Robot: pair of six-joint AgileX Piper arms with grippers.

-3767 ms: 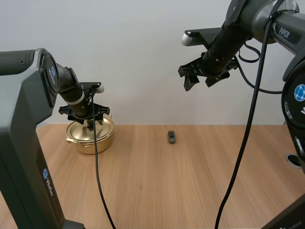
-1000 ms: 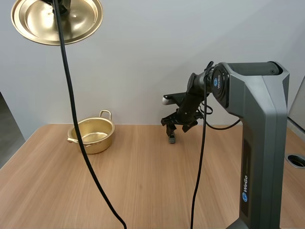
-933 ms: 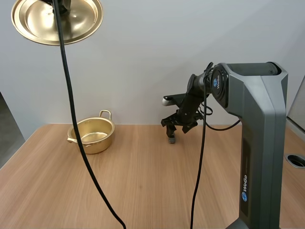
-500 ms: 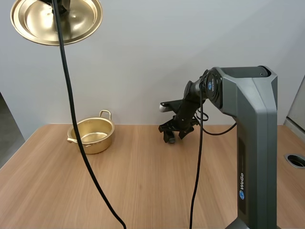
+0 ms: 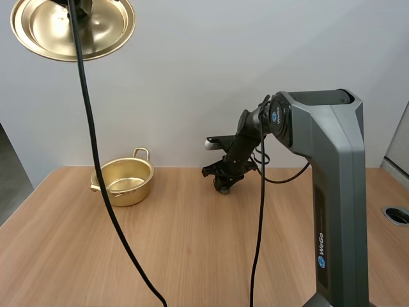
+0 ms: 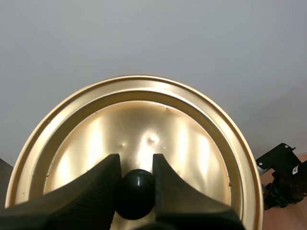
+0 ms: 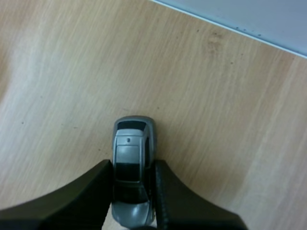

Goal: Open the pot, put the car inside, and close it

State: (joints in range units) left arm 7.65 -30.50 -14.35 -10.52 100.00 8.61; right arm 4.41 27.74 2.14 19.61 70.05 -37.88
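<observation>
The gold lid (image 5: 57,32) hangs high above the table's left side. My left gripper (image 6: 135,164) is shut on the lid's black knob (image 6: 135,192). Below it, the open gold pot (image 5: 125,181) stands on the table at the back left. The small grey toy car (image 7: 129,143) lies on the wood near the back wall. My right gripper (image 7: 133,166) is down at the table with a finger pressed against each side of the car. In the high view the right gripper (image 5: 222,184) sits low at the back middle, well to the right of the pot.
The wooden table (image 5: 192,249) stretches bare toward the front. The right arm's grey column (image 5: 332,204) stands at the right. A round hole (image 5: 397,215) sits at the table's right edge. A white wall stands close behind the pot and the car.
My right gripper has sunk and shifted a little left at the car, and its fingers have closed in from wide apart onto the car's sides. The lid stays raised.
</observation>
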